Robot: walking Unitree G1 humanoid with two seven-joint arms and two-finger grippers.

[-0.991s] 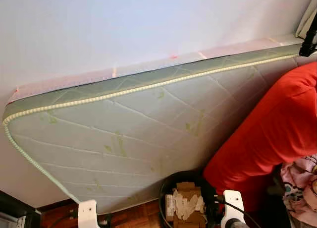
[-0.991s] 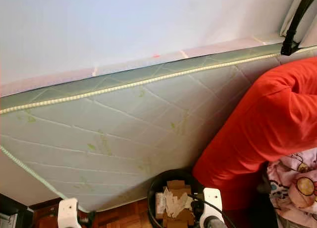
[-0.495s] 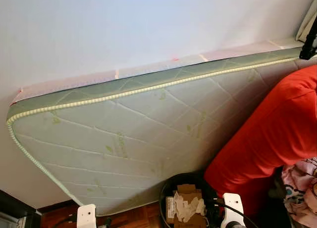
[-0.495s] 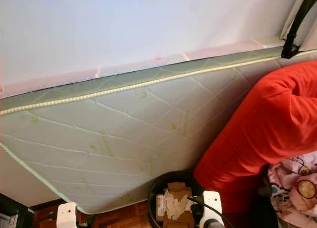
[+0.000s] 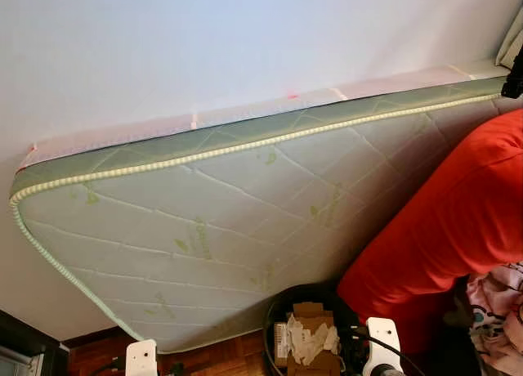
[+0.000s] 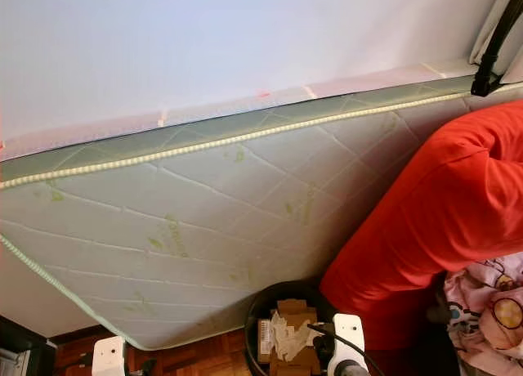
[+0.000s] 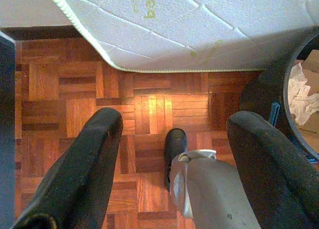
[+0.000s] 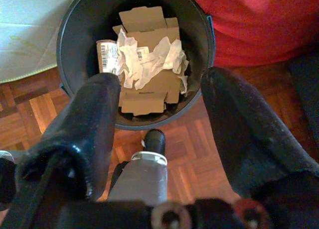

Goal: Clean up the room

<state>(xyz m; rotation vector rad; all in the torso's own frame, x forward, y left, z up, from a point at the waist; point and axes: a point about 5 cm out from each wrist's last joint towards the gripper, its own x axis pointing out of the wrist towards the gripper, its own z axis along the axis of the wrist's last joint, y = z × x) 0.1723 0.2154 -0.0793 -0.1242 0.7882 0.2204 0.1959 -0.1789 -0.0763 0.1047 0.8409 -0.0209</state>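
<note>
Leaning quilted mattress [image 5: 221,221], round black bin [image 8: 75,25].

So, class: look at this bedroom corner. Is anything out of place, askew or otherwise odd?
Yes. A quilted mattress stands on edge, tilted against the white wall, not lying flat. A red cushion slumps against it, above a black bin holding cardboard and crumpled paper.

Your right hand [image 8: 159,134] hangs open over the black bin [image 8: 75,30], which holds cardboard [image 8: 144,22] and crumpled paper [image 8: 149,59]
</note>
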